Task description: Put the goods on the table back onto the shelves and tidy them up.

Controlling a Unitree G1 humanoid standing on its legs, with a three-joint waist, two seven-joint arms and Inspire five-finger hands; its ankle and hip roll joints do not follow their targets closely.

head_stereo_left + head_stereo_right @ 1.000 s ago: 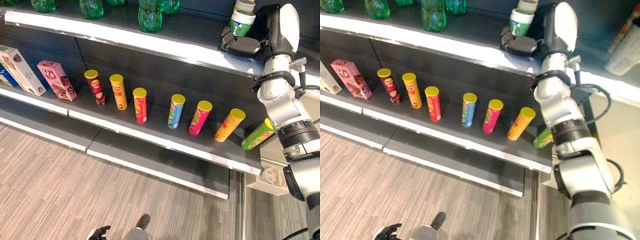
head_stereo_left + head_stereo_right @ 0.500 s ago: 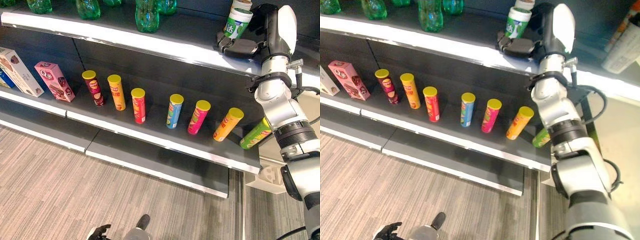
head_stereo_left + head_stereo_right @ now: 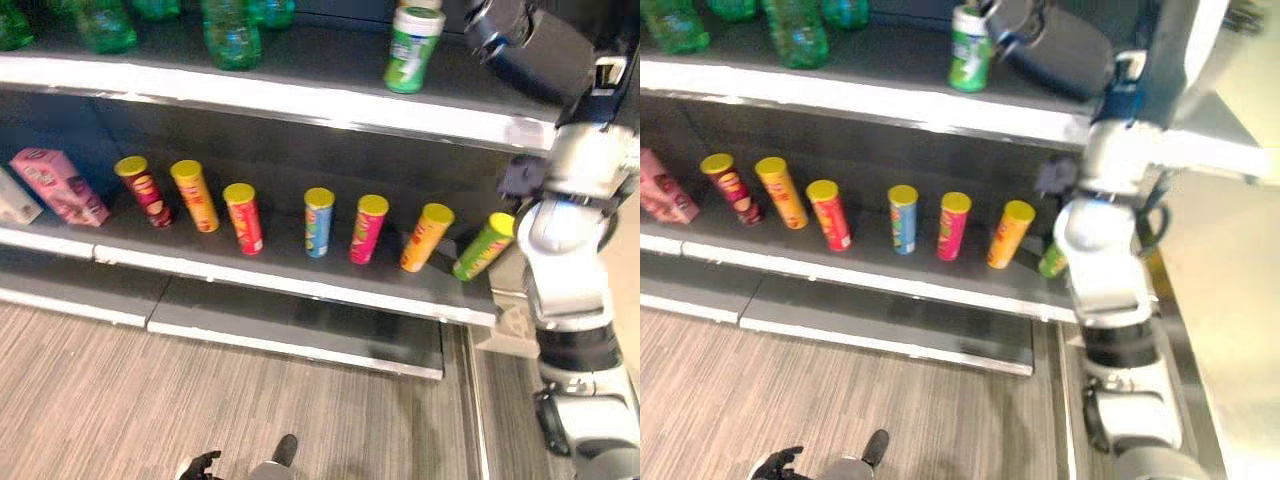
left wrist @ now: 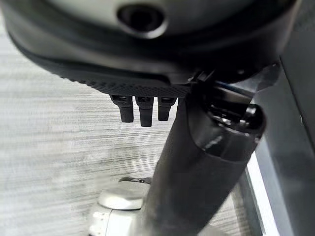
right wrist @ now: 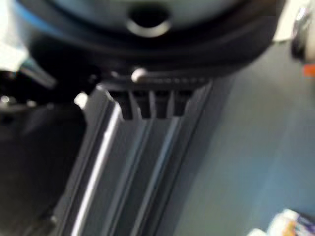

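At upper centre of the frame, we see the green canister (image 3: pixel 411 48) with a white lid upright on the top shelf (image 3: pixel 300 95). Our right hand (image 3: pixel 530 50), empty, fingers relaxed, sits just beside it.

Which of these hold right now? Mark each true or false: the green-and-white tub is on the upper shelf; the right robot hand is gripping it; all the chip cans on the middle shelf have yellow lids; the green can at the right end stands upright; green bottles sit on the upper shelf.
1. The green-and-white tub stands on the upper shelf. True.
2. The right robot hand grips the tub. False: it is beside the tub, apart from it.
3. The chip cans have yellow lids. True.
4. The green can stands upright. False: it leans steeply.
5. Green bottles sit on the upper shelf. True.
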